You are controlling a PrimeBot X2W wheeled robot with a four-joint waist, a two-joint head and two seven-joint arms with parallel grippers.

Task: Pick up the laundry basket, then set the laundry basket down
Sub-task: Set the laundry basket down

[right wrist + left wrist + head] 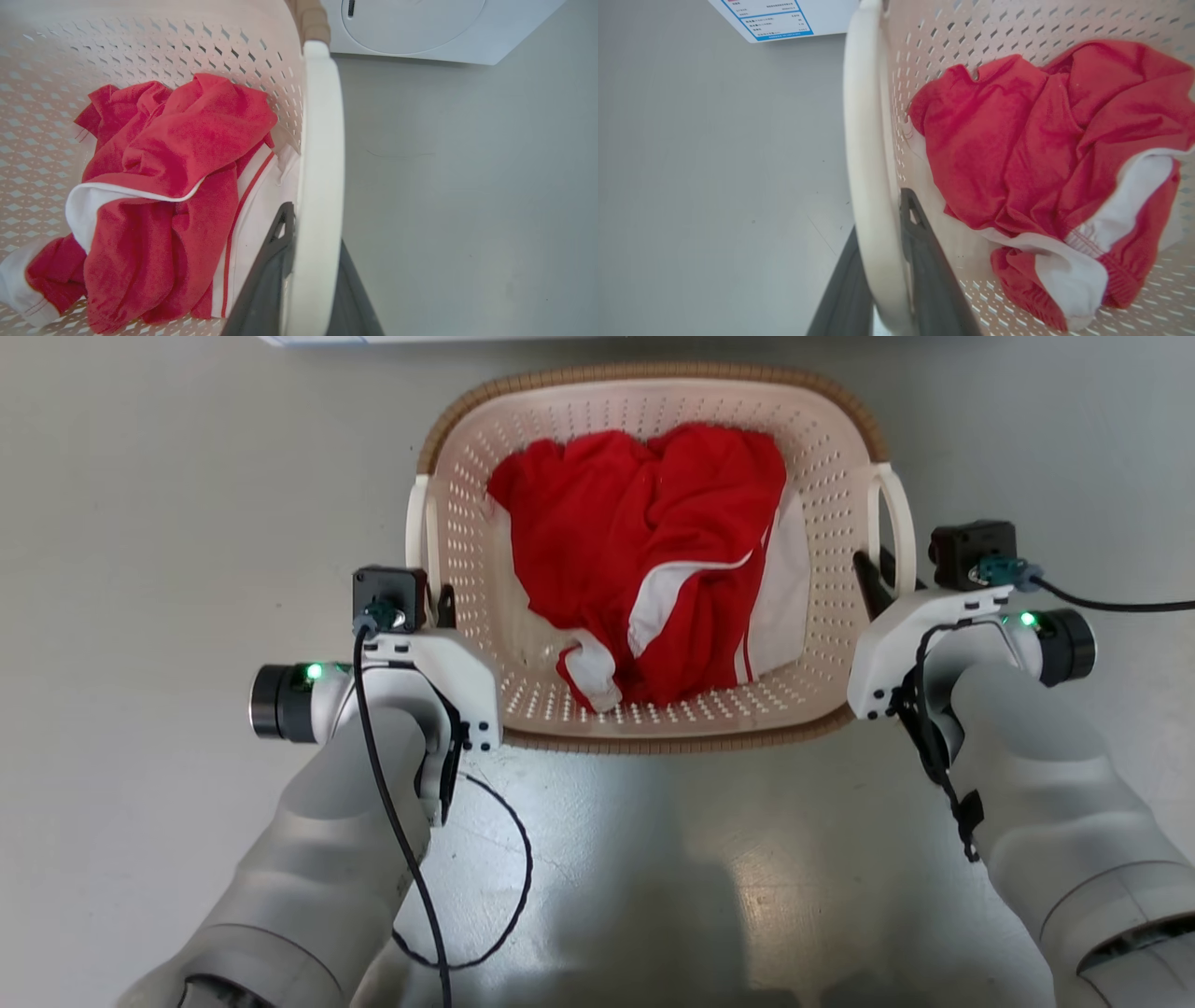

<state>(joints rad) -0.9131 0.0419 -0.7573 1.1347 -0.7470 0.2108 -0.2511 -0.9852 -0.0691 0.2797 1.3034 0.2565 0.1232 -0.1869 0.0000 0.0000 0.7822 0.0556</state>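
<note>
matt perforated plastic laundry basket [464, 523], woven-look rim [653, 373], soft red/wht cloth [635, 523], smooth semi-gloss floor [187, 476]

We see our right gripper [314, 242] hugging the smooth white side handle [321, 154] of the cream-white plastic laundry basket [56, 56], with one dark finger on each side. Crumpled red and white clothes [187, 154] lie inside. A big white washing machine [420, 28] stands on the grey floor [467, 186] behind.

Glossy grey floor [140, 476]; perhaps a white washer [420, 28]
</note>
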